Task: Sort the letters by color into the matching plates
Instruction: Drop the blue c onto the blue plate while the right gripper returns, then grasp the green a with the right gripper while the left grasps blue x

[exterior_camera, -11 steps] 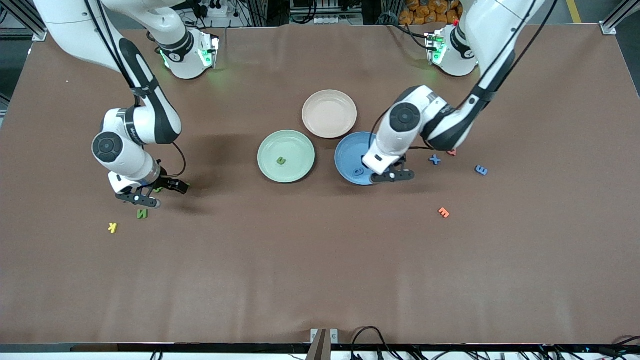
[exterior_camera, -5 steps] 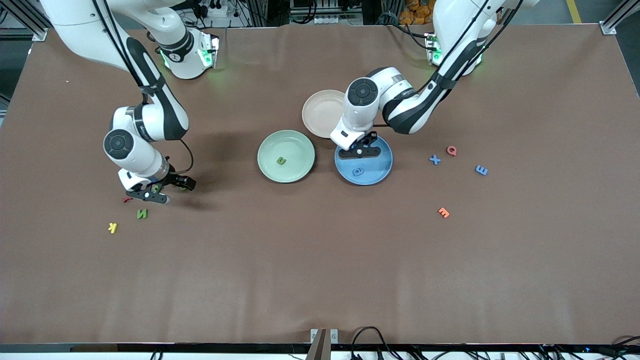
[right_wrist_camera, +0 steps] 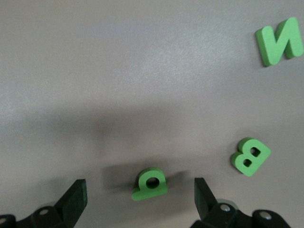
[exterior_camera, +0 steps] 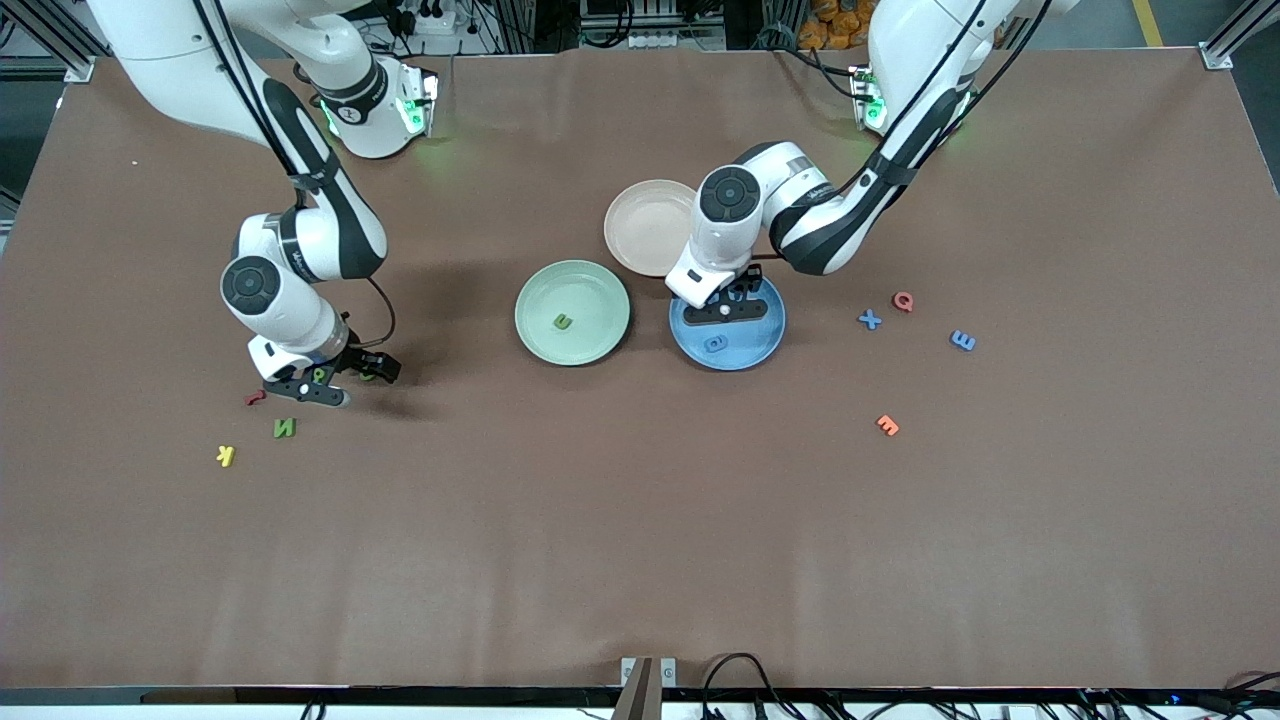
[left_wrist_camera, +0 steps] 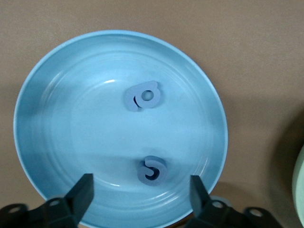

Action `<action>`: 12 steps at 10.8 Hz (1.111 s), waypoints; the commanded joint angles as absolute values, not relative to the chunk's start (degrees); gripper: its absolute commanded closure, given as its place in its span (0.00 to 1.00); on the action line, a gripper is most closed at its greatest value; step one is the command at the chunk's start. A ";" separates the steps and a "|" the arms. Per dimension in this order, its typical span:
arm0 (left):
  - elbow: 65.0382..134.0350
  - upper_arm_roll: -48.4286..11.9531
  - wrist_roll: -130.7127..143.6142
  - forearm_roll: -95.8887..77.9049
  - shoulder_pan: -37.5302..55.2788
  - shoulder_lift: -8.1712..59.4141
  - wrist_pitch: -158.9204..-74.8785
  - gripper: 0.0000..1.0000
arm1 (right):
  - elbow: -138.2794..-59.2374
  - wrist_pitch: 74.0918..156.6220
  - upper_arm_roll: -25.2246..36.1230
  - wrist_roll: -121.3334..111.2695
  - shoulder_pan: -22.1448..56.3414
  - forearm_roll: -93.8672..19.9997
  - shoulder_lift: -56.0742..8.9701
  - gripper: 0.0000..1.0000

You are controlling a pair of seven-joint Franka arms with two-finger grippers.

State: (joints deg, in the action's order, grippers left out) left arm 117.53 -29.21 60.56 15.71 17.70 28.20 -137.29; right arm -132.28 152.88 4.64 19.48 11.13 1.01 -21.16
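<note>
The blue plate (exterior_camera: 762,338) holds two blue letters, one (left_wrist_camera: 142,96) near its middle and one (left_wrist_camera: 152,170) close to my fingers. My left gripper (exterior_camera: 728,307) hangs open and empty over this plate (left_wrist_camera: 61,118). The pale green plate (exterior_camera: 592,296) holds one green letter (exterior_camera: 563,321). My right gripper (exterior_camera: 335,380) is open low over the table, straddling a green letter (right_wrist_camera: 151,184) without touching it. A green B (right_wrist_camera: 250,156) and a green N (right_wrist_camera: 280,42) lie close by; the N also shows in the front view (exterior_camera: 284,428). A blue X (exterior_camera: 870,319) and a blue E (exterior_camera: 962,340) lie toward the left arm's end.
A beige-pink plate (exterior_camera: 645,225) stands beside the blue plate, farther from the camera. A red Q (exterior_camera: 903,300) and an orange E (exterior_camera: 887,425) lie near the blue X. A red letter (exterior_camera: 254,398) and a yellow K (exterior_camera: 226,456) lie near the green N.
My left gripper has moved from the blue plate's nearer rim and now hangs over the blue plate's farther part. My right gripper has shifted slightly toward the plates.
</note>
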 commanded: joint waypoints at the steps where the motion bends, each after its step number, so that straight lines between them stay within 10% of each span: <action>1: 117.42 -29.27 58.46 17.31 16.97 27.95 -135.18 0.00 | -132.98 155.04 3.96 20.39 11.08 0.88 -21.88 0.00; 12: 126.90 -29.71 50.71 21.01 0.98 18.99 -135.79 0.00 | -134.12 157.85 3.60 20.04 9.49 1.67 -23.20 0.18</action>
State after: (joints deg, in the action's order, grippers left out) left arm 122.13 -28.93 51.39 19.92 4.22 23.43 -135.57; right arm -133.20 156.47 4.23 19.65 10.53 1.02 -23.05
